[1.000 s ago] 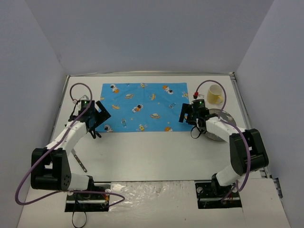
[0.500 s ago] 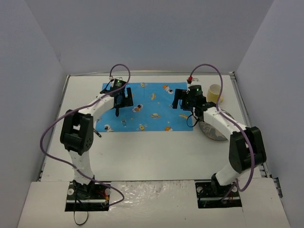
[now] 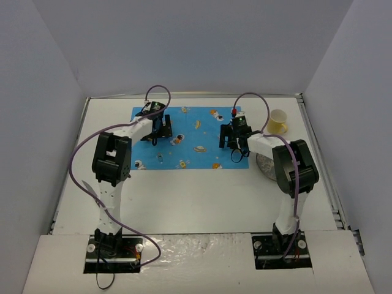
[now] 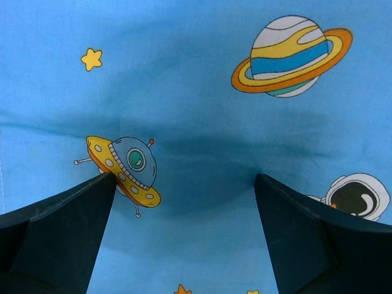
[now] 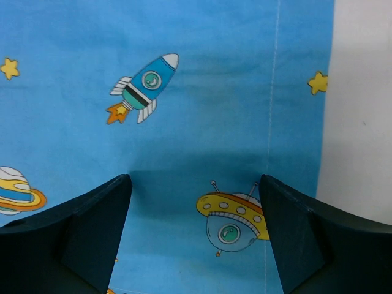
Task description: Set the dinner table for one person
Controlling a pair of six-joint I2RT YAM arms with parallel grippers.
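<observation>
White dinner table (image 3: pixel 184 196), mat (image 3: pixel 190 158) lengthwise left-right

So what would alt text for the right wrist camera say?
A blue mat printed with a rocket, UFO and planet fills the view. The right end effector hangs open over it, dark fingers at the bottom; white table shows at right.
</observation>
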